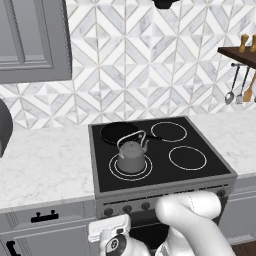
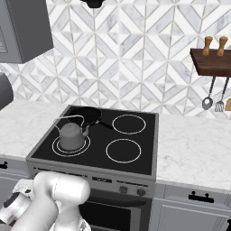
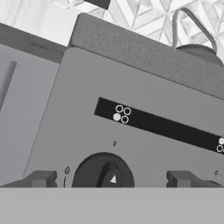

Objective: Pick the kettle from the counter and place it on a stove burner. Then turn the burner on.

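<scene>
The grey kettle [image 1: 132, 155] [image 2: 71, 136] stands upright on the front-left stove burner [image 1: 114, 171] [image 2: 56, 147], whose two white rings show no red glow. In the hand view the kettle's dome and wire handle [image 3: 196, 48] rise behind the stove's top edge. My gripper [image 3: 111, 178] is open, low in front of the stove's grey control panel. Its fingertips [image 3: 41, 178] stand on either side of a black knob [image 3: 104, 172] without touching it. The white marble counter [image 1: 45, 165] [image 2: 194, 149] lies on both sides of the stove.
A black frying pan [image 1: 119, 132] [image 2: 85, 115] sits on the back-left burner, close behind the kettle. Further knobs [image 1: 145, 205] [image 2: 141, 192] line the stove front. A wooden shelf with hanging utensils [image 1: 239, 89] [image 2: 212, 97] is on the right wall.
</scene>
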Controlling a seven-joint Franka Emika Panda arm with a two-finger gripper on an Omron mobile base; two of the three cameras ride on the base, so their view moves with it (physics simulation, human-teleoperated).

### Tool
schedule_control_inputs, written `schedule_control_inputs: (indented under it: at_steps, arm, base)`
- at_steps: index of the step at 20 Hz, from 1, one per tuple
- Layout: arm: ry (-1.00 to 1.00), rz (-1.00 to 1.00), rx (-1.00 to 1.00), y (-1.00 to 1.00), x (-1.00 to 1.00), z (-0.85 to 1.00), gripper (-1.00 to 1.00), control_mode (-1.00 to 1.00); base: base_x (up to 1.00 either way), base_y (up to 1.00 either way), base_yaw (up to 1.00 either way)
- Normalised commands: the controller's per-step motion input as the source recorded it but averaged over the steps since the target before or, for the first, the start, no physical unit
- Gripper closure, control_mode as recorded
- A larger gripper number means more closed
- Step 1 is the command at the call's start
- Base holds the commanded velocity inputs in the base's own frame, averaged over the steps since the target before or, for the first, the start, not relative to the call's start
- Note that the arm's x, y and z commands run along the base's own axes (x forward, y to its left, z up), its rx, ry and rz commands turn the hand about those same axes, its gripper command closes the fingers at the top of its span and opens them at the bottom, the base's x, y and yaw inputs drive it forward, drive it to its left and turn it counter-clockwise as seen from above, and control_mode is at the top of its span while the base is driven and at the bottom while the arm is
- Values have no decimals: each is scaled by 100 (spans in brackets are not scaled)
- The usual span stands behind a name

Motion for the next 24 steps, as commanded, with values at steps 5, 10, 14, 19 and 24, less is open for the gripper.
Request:
schedule_control_inputs:
  at_steps: [5,10,14,19,24]
  arm:
    - [0,0,0,0,24,-23,-100,-100]
    - [0,0,0,0,6,-5,100,-100]
    - [0,0,0,0,0,0,100,-100]
    - [0,4,-7,0,0,1,100,-100]
    - [0,8,-24,8,0,0,100,-100]
  base:
    - [0,0,0]
    - [0,0,0]
    - [0,0,0]
    - [0,0,0]
    - [0,0,0]
